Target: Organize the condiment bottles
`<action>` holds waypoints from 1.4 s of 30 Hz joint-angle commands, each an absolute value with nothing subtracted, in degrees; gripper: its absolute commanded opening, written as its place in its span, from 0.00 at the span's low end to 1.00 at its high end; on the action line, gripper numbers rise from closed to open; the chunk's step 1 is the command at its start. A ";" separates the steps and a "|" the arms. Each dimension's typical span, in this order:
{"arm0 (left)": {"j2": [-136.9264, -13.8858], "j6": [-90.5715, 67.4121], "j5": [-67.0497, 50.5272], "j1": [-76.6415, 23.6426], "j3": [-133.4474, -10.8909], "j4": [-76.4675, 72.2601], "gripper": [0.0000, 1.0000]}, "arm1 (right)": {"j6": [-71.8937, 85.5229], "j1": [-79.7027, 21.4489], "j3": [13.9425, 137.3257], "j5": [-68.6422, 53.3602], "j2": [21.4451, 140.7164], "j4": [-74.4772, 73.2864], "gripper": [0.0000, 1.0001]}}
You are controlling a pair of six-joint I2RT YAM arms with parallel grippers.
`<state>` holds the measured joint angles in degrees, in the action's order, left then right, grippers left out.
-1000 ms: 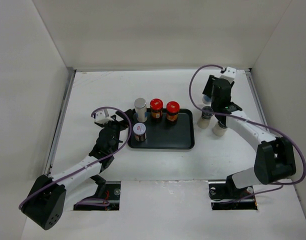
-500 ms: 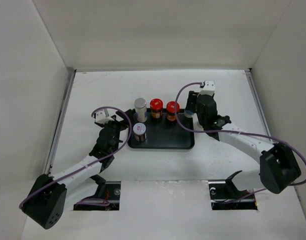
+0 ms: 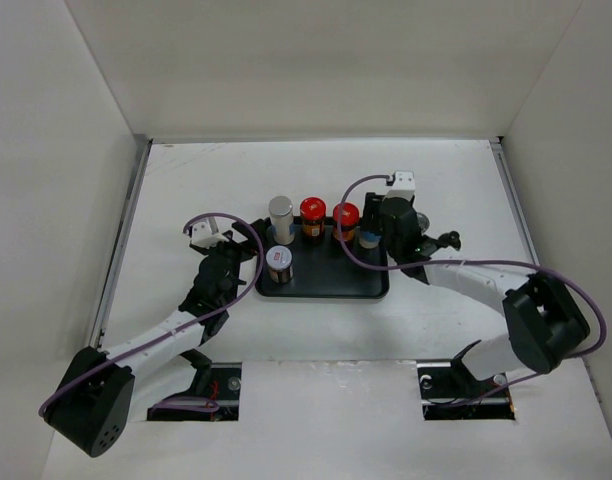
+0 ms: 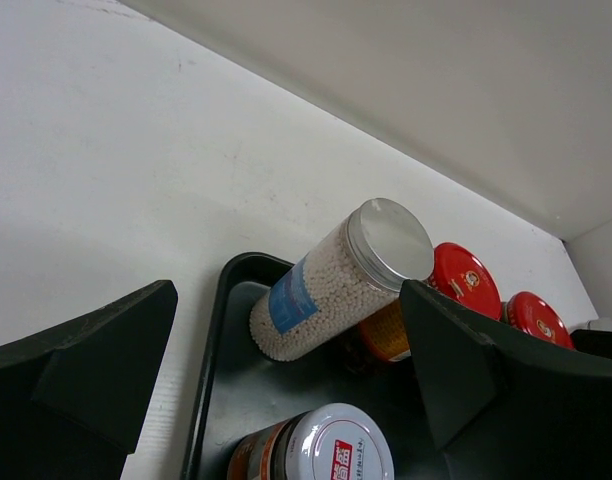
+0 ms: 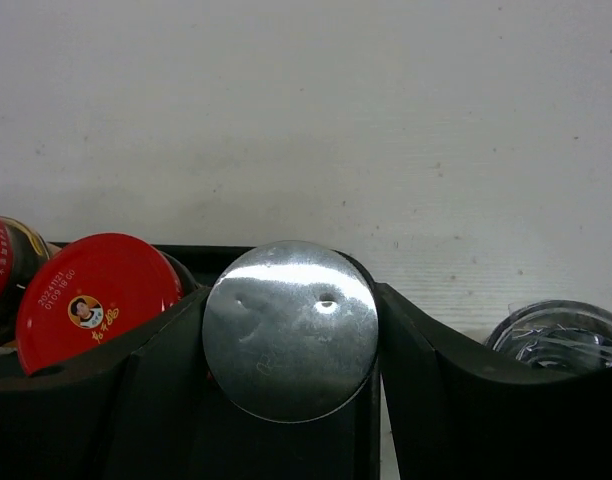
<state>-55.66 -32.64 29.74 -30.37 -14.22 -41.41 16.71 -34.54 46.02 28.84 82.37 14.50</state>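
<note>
Top view: showed right gripper (image 3: 370, 241) clamped on silver-lidded jar (image 3: 367, 238) over black tray's (image 3: 331, 285) corner, red-capped jar (image 3: 346, 214) just left of it. Showed left gripper (image 3: 236, 263) spread wide, holding nothing, tray edge just ahead.

Left wrist: caught grey-capped and white-capped jars ahead, red caps beyond; missed held jar.

Right wrist: confirmed fingers (image 5: 426, 390) tight on both sides of lid. Revealed clear-lidded jar (image 5: 556, 335) just right of gripper, seemingly on table, partly hidden from above.

Judged as placing step: best lowered straight down, kept upright, clear of red cap, released only once seated flat.
</note>
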 commanded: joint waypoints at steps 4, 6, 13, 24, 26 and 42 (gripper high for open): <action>-54.85 -33.14 29.27 -30.19 -14.06 -43.95 0.97 | 18.89 -35.37 47.11 31.02 81.83 19.25 0.79; -55.02 -33.05 29.53 -30.19 -14.24 -44.21 0.97 | 19.51 -35.37 46.58 32.16 79.20 18.90 0.89; -55.02 -33.13 29.53 -30.37 -14.33 -44.03 0.97 | 19.95 -35.37 44.65 37.17 67.60 13.63 0.95; -54.76 -33.48 28.74 -30.89 -14.24 -43.51 0.96 | 22.50 -32.04 41.40 44.82 65.12 -1.23 0.98; -54.23 -33.49 28.48 -30.98 -14.24 -43.59 0.96 | 22.41 -30.28 41.75 43.77 65.91 -1.32 0.99; -55.46 -33.75 28.65 -30.37 -14.15 -44.12 0.97 | 21.89 -26.32 45.26 35.77 76.21 4.48 0.93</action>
<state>-55.27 -33.19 29.28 -30.46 -14.20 -41.39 22.02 -26.35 43.38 36.67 76.64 1.85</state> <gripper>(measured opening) 0.964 0.934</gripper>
